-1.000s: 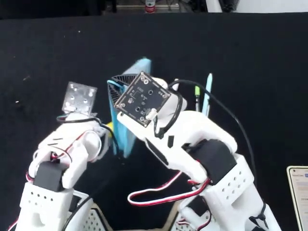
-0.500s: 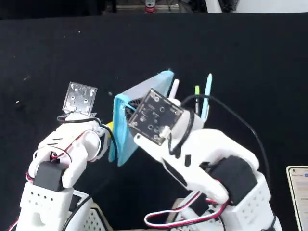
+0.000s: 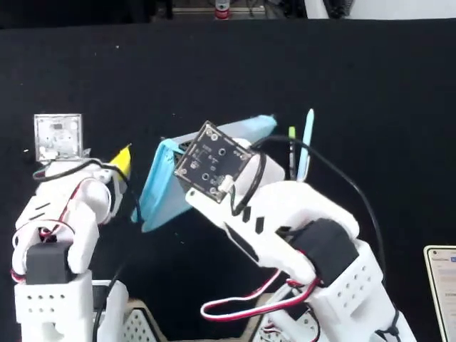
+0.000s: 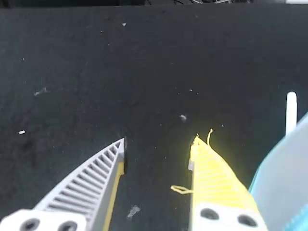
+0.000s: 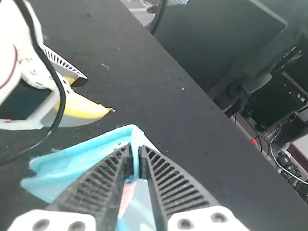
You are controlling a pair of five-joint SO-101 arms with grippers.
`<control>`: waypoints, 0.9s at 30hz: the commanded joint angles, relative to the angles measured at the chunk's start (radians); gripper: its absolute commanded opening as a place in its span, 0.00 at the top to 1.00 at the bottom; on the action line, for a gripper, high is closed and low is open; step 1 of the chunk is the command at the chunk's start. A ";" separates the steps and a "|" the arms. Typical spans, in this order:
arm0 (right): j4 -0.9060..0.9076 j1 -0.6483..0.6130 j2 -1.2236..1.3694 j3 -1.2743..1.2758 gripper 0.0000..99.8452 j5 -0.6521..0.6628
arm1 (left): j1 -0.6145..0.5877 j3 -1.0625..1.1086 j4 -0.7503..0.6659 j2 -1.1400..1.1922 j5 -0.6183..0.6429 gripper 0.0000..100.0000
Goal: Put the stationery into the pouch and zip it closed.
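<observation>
A light blue pouch (image 3: 158, 191) hangs tilted above the black table, held up at its upper edge. My right gripper (image 5: 134, 150) is shut on that edge of the pouch (image 5: 77, 166). My left gripper (image 4: 159, 142) stands open and empty just left of the pouch (image 4: 284, 178), apart from it; its yellow finger (image 3: 121, 161) shows in the high view. A green pen (image 3: 291, 144) and a light blue pen (image 3: 307, 140) lie on the table behind the right arm. A white pen (image 4: 291, 111) lies beyond the pouch.
A phone-like device (image 3: 442, 285) lies at the table's right edge. The table's black cloth (image 3: 85, 71) stretches open to the back and left. The right arm's body (image 3: 299, 242) covers the centre front.
My left gripper has moved away from the pouch to the left. The right arm has shifted, and the pouch has tilted from nearly upright to slanting leftward.
</observation>
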 commanded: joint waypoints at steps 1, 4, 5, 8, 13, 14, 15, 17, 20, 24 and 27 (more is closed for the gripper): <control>-0.020 -0.012 -0.065 0.007 0.99 0.002 | 0.090 -0.087 0.055 0.008 -0.080 0.78; -0.002 -0.012 -0.094 0.039 0.99 0.000 | 0.105 -0.101 0.052 0.006 -0.068 0.78; 0.009 -0.012 -0.102 0.058 0.99 0.000 | 0.105 -0.116 0.051 0.006 -0.058 0.78; 0.035 -0.012 -0.116 0.102 0.99 0.002 | 0.122 -0.156 0.072 0.006 -0.055 0.78; 0.068 -0.012 -0.140 0.127 0.99 0.002 | 0.197 -0.105 0.109 0.008 -0.060 0.78; 0.068 -0.011 -0.143 0.127 0.99 0.002 | 0.197 -0.090 0.109 0.008 -0.060 0.78; 0.068 -0.008 -0.147 0.127 0.99 0.002 | 0.196 -0.073 0.109 0.006 -0.060 0.78; 0.060 -0.005 -0.147 0.124 0.99 0.002 | 0.196 -0.042 0.109 0.006 -0.060 0.78; 0.005 -0.005 -0.140 0.119 0.99 0.002 | 0.203 -0.004 0.109 0.006 -0.058 0.78; -0.127 -0.006 -0.139 0.117 0.99 0.002 | 0.205 0.038 0.109 0.006 -0.055 0.78; -0.189 -0.009 -0.125 0.116 0.99 -0.002 | 0.211 0.071 0.095 0.006 -0.052 0.78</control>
